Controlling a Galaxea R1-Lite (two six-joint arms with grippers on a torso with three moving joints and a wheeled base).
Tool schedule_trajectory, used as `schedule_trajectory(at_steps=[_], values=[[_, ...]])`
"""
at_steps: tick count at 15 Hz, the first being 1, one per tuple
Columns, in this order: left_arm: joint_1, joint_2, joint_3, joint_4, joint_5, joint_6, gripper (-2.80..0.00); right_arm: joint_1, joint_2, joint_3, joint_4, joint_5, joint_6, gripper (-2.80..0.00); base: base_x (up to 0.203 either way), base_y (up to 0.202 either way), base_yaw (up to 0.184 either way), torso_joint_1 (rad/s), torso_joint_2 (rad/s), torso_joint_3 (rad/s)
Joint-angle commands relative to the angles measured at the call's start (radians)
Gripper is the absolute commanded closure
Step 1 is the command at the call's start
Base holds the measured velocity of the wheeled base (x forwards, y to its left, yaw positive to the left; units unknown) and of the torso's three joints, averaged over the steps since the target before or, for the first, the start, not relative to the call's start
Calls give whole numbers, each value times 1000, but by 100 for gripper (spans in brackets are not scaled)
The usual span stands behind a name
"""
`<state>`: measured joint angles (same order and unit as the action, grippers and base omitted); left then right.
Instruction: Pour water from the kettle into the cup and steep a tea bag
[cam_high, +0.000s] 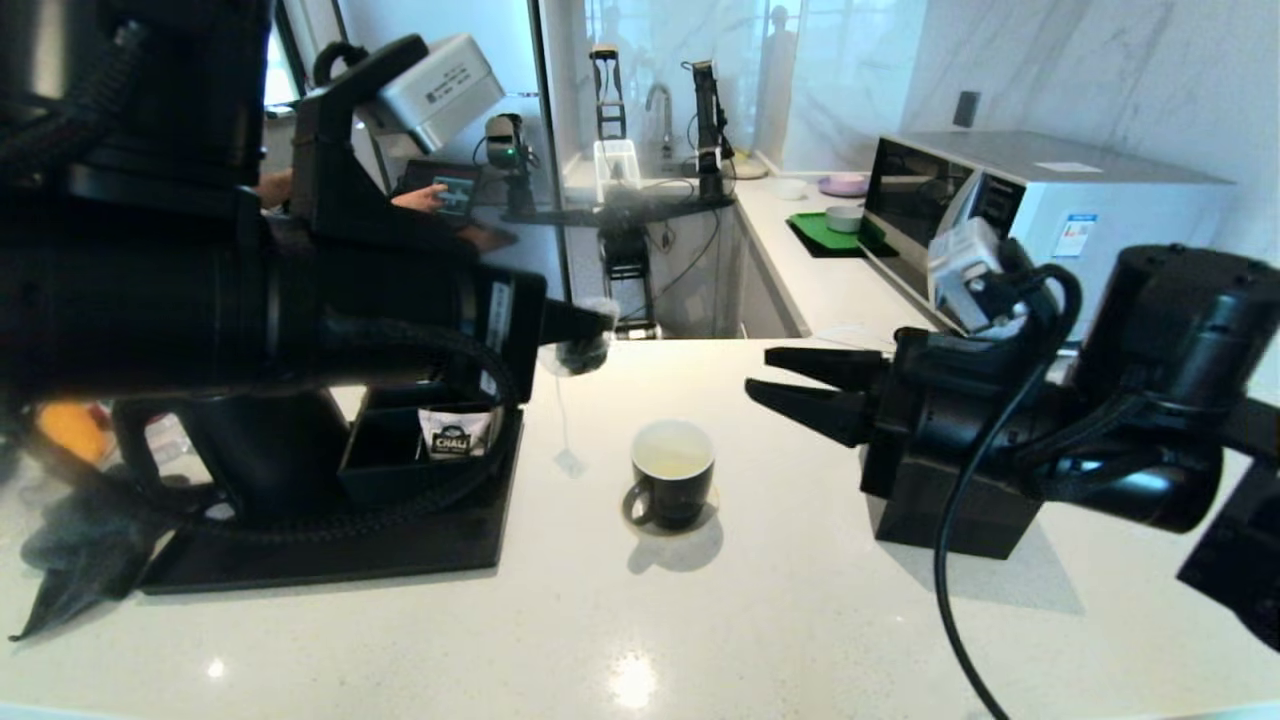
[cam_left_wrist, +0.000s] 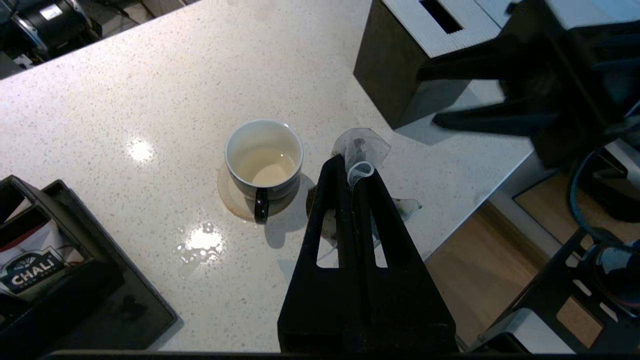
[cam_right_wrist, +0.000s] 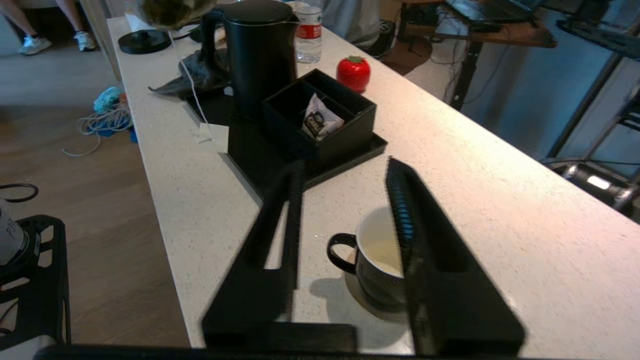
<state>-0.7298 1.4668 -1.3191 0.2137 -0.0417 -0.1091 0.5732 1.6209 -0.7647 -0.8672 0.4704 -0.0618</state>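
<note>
The cup (cam_high: 672, 486) sits on the white counter (cam_high: 700, 640), near the middle, with its handle toward the near edge. It is a small black mug, white inside, and some pale yellowish water (cam_left_wrist: 265, 170) lies in the bottom. So the pouring looks done, and the step in hand is getting the tea bag into the cup.

The right gripper (cam_high: 800, 392) hangs to the right of the cup and a bit above the counter. Its fingers are spread apart and hold nothing.

The left gripper (cam_left_wrist: 356, 165) is up in the air, left of the cup and a little farther back. Its fingers are pinched tight on the tea bag (cam_left_wrist: 362, 147), a thin see-through bag bunched at the tips. Its white string (cam_high: 562, 420) hangs down, and the small square tag (cam_high: 570, 462) dangles above the counter left of the cup.

Next, the bag needs to move right until it is over the cup, then go down into the water.

Farther left, the tall black kettle (cam_right_wrist: 260, 50) stands on a black tray (cam_high: 400, 555).
</note>
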Motion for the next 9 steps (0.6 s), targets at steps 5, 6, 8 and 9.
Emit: schedule_trajectory(at_steps=[5,6,8,9], values=[[1,9,0,-68,5,-6,0,113,108,-84,-4,2,1,-280,0,0,0,0,0,0],[1,12,0,-76,5,-6,0,126,122,-110,-4,2,5,-280,0,0,0,0,0,0],[1,13,0,-95,6,-6,0,154,148,-155,-5,-3,52,-280,0,0,0,0,0,0],[1,12,0,-96,6,-6,0,164,160,-172,-6,-4,58,-280,0,0,0,0,0,0]])
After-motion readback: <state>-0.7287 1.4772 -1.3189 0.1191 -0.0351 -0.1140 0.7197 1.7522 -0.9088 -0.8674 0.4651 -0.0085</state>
